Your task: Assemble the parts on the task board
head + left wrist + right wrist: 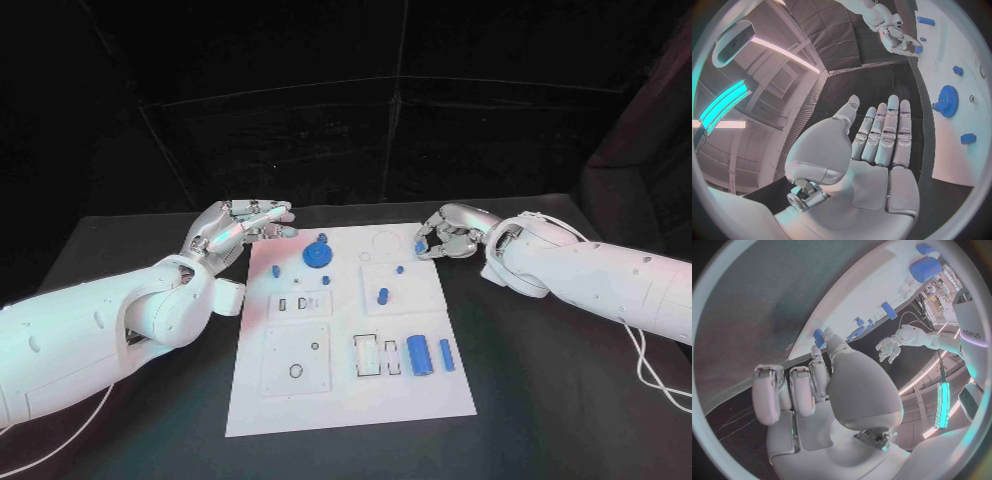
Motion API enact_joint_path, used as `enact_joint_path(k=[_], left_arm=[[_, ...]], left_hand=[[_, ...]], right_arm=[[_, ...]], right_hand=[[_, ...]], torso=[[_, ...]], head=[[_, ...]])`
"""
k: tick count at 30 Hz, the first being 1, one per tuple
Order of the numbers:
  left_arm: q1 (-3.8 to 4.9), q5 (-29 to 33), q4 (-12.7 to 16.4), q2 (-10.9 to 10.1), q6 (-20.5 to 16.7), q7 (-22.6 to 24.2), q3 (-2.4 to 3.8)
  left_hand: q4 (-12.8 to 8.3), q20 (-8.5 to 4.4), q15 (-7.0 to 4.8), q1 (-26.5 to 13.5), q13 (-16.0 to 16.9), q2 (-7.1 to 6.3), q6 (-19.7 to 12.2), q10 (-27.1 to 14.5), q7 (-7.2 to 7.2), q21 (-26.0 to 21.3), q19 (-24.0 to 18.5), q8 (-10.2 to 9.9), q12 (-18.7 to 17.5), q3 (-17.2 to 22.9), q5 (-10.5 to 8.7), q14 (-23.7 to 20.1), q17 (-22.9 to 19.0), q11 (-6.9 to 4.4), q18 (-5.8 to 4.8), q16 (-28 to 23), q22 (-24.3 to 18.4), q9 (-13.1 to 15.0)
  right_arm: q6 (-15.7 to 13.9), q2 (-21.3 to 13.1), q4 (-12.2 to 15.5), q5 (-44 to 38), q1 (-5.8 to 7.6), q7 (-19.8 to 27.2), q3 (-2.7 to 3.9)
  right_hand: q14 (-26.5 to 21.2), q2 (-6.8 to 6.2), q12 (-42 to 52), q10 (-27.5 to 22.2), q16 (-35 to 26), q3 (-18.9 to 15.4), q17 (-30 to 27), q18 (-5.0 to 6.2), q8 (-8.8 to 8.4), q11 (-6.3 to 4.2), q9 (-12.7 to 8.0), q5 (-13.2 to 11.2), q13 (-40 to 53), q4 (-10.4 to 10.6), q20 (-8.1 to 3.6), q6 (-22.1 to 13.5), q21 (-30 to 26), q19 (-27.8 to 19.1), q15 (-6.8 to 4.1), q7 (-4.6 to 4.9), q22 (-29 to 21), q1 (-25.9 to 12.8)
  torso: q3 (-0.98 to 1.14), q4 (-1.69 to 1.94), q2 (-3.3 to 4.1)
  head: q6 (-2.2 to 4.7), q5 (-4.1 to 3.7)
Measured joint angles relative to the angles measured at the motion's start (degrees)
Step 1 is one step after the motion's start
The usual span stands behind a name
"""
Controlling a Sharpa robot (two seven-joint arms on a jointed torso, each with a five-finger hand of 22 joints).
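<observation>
In the lower middle of the head view the white task board (351, 405) lies on the black bench (548, 420), its near end bare. A little further up, right of centre, a blue cylinder (418, 355) lies beside a slimmer blue peg (447, 354), with an outlined slot (371, 356) just left of them. Toward the middle of the frame a short blue peg (382, 295) sits on the board, and up and left of it a blue gear (317, 256) lies near the far end, with a small blue piece (276, 271) to its left. At the far left corner of the board the left robot hand (242, 226) hovers with its fingers stretched out straight and side by side, holding nothing; the left wrist view shows the flat palm (879, 150) with the gear (946, 100) off to the frame's right. At the far right edge of the board the right robot hand (443, 238) pinches a small blue part (420, 246) at its fingertips, the other fingers curled; the right wrist view shows that part (819, 337) at the tips by the board's edge.
</observation>
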Motion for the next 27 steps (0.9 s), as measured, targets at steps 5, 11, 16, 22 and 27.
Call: enact_joint_path(k=[5,11,16,22,27], left_arm=[[0.00,0.0,-0.1,0.0,0.0,0.0,0.00],[0.00,0.0,-0.1,0.0,0.0,0.0,0.00],[0.00,0.0,-0.1,0.1,0.0,0.0,0.00],[0.00,0.0,-0.1,0.1,0.0,0.0,0.00],[0.00,0.0,-0.2,0.2,0.0,0.0,0.00]], left_hand=[[0.0,0.00,0.00,0.0,0.0,0.00,0.0,0.0,0.00,0.0,0.0,0.0,0.0,0.0,0.00,0.0,0.0,0.00,0.00,0.0,0.0,0.0],[0.0,0.00,0.00,0.0,0.0,0.00,0.0,0.0,0.00,0.0,0.0,0.0,0.0,0.0,0.00,0.0,0.0,0.00,0.00,0.0,0.0,0.0],[0.0,0.00,0.00,0.0,0.0,0.00,0.0,0.0,0.00,0.0,0.0,0.0,0.0,0.0,0.00,0.0,0.0,0.00,0.00,0.0,0.0,0.0],[0.0,0.20,0.00,0.0,0.0,0.00,0.0,0.0,0.00,0.0,0.2,0.0,0.0,0.0,0.00,0.0,0.0,0.00,0.00,-0.2,0.0,0.0],[0.0,0.20,0.00,0.0,0.0,0.00,0.0,0.0,0.00,0.0,0.2,0.0,0.0,0.0,0.00,0.0,0.0,0.00,0.00,-0.2,0.0,0.0]], right_arm=[[0.1,0.0,0.0,0.0,0.00,0.0,0.00],[0.2,0.2,-0.1,0.0,0.00,-0.1,0.00],[0.4,0.2,-0.1,0.0,0.00,-0.2,0.01],[0.5,0.3,-0.1,0.0,0.01,-0.2,0.02],[0.3,0.4,0.0,0.0,0.02,-0.3,0.03]], right_hand=[[0.0,0.06,0.0,0.0,0.0,0.4,0.0,0.00,0.00,0.00,0.0,0.0,0.0,-0.4,0.00,0.4,0.0,0.0,0.00,-0.18,0.0,0.1],[0.2,0.86,0.2,0.2,0.2,1.0,0.0,0.00,0.44,-0.21,0.0,0.0,0.1,-1.0,-0.21,1.6,0.0,-0.2,-0.22,-0.49,0.0,0.1],[0.1,1.60,0.4,0.5,0.2,2.2,0.0,0.00,0.72,-0.51,0.0,-0.3,0.2,-1.4,-0.35,2.6,0.0,-0.1,-0.55,-0.98,0.0,0.2],[0.2,1.74,0.4,0.5,0.2,3.0,0.0,0.00,0.78,-0.51,0.0,-0.3,0.2,-1.7,-0.64,3.5,0.0,-0.2,-0.64,-1.22,0.0,0.4],[0.2,2.13,0.4,0.8,0.2,4.0,0.0,0.00,1.11,-0.84,0.0,0.2,-0.1,-2.0,-0.97,4.5,0.0,-0.1,-1.05,-1.42,0.0,0.1]], torso=[[0.02,-0.01,-0.01],[0.01,0.00,-0.01],[0.01,0.01,-0.01],[0.00,0.03,-0.04],[0.00,0.10,-0.05]], head=[[-0.08,-0.01],[-0.23,-0.06],[-0.25,0.01],[-0.32,0.01],[-0.37,0.07]])
